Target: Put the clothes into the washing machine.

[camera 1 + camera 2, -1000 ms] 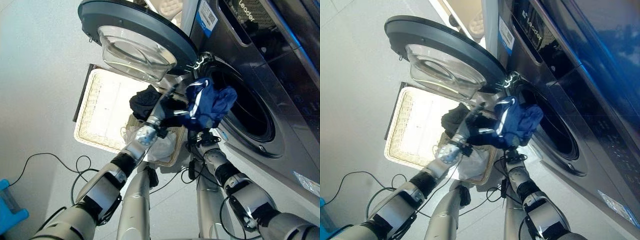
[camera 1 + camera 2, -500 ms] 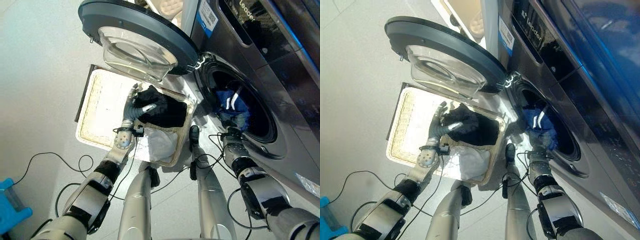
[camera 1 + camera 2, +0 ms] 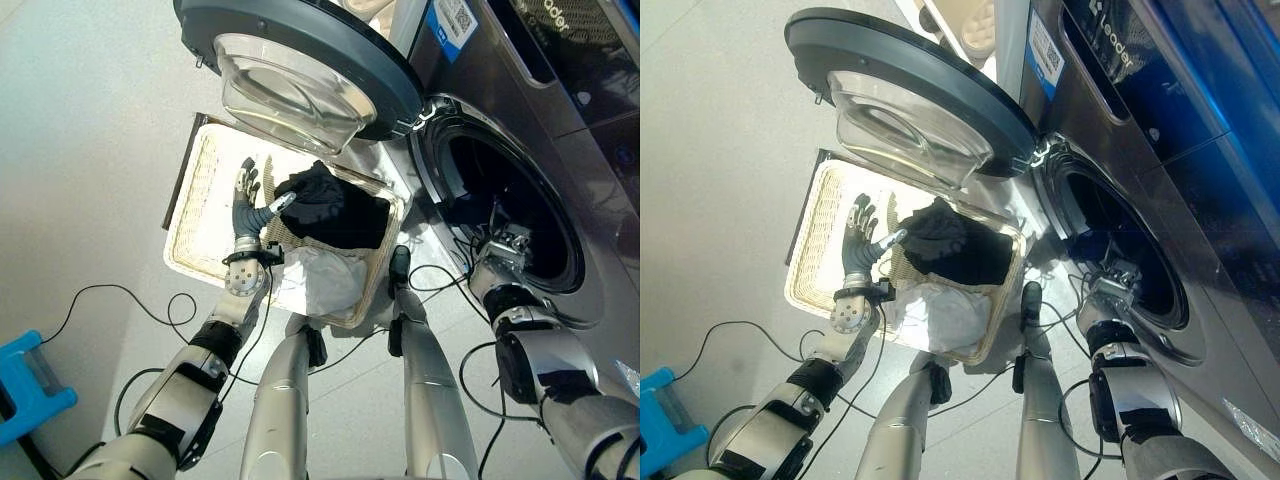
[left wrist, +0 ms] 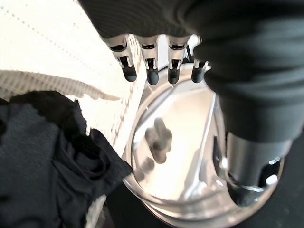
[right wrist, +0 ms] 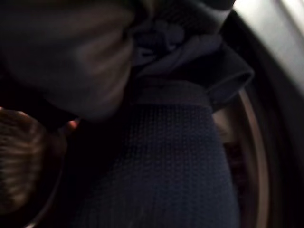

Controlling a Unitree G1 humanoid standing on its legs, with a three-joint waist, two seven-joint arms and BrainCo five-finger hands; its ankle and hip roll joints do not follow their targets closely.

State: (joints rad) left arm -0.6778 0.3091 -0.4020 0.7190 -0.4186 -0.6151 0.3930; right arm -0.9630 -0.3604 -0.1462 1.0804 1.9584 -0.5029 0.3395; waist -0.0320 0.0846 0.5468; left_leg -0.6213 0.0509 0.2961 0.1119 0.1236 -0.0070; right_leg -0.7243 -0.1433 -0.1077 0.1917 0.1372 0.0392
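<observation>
The left hand (image 3: 245,205) hovers with straight, spread fingers over the wicker basket (image 3: 190,215), holding nothing, just beside the black clothes (image 3: 335,208) that lie in it. The right hand (image 3: 503,247) reaches into the washing machine (image 3: 600,190) drum, where dark blue cloth (image 5: 175,161) lies; I cannot tell how its fingers are; the round door (image 3: 300,60) stands open above the basket.

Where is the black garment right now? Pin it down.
The black garment lies heaped in the wicker basket on the floor, below the open washer door, just right of the left robot hand.
</observation>
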